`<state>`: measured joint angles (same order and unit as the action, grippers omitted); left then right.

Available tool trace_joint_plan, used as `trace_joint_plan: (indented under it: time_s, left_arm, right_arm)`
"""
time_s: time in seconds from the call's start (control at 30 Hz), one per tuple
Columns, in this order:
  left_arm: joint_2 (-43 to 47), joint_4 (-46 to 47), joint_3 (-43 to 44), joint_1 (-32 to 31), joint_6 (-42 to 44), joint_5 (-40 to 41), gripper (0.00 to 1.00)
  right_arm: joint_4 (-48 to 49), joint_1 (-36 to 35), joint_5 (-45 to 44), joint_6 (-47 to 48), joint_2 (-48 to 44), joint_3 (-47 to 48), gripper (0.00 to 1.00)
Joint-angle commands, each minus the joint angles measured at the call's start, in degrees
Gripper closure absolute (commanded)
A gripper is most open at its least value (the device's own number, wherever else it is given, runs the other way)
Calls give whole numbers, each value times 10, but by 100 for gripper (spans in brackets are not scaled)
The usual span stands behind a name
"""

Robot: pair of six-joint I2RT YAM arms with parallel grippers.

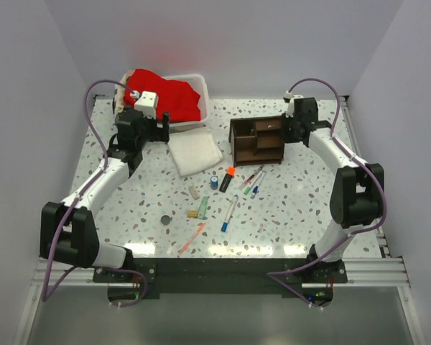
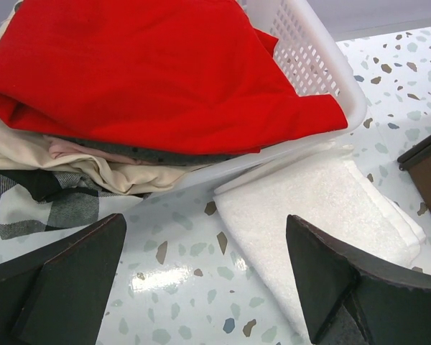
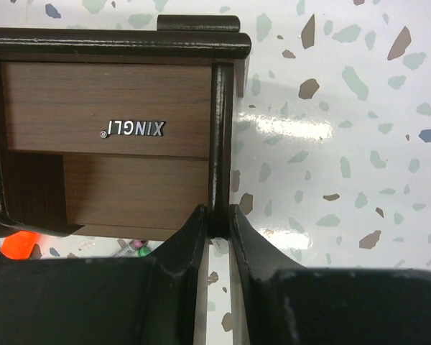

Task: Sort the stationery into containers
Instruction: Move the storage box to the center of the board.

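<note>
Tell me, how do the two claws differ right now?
The left gripper stands wide open, holding nothing; the right gripper is pinched shut on a side wall of the wooden organizer. The left one faces the white basket and folded cloth; the right one faces the organizer. Both are dark and two-fingered.

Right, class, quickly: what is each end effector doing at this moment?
Left end effector: open, holding nothing.
Right end effector: shut on a side wall of the wooden organizer.
</note>
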<state>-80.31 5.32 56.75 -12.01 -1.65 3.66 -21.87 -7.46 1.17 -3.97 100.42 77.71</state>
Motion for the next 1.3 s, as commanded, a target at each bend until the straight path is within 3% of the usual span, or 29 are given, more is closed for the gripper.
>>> trace_joint_plan:
  time_s: [0.0,0.47,0.5,0.53,0.63,0.77,0.9,1.07,1.13,1.27]
  left_arm:
    - [23,31,-7,1,-13,-6,2]
    - [22,24,-8,1,-13,-18,2]
    - [22,23,-8,1,-13,-20,2]
    - [21,21,-6,1,-13,-21,2]
    - [18,15,3,0,-16,-27,2]
    - [25,8,17,0,-12,-16,2]
    - [42,6,9,0,-14,6,2]
    - [55,-38,-5,0,-37,19,2]
    - [62,-96,-4,0,-46,17,2]
    - [84,-147,-19,0,-46,21,3]
  right_arm:
    - [20,24,-20,-46,-17,7,100]
    - [12,31,21,-18,-7,23,100]
    - [11,31,23,-17,-10,22,97]
    - [9,31,21,-17,-13,22,78]
    - [-27,31,9,-28,-29,38,53]
    - [-110,20,-8,-60,-74,97,41]
    - [-187,-44,53,-93,-74,140,36]
    - [-186,-141,52,-154,-33,167,32]
    - [-194,-188,25,-172,-19,184,29]
    - [-229,-236,-71,-233,26,227,37]
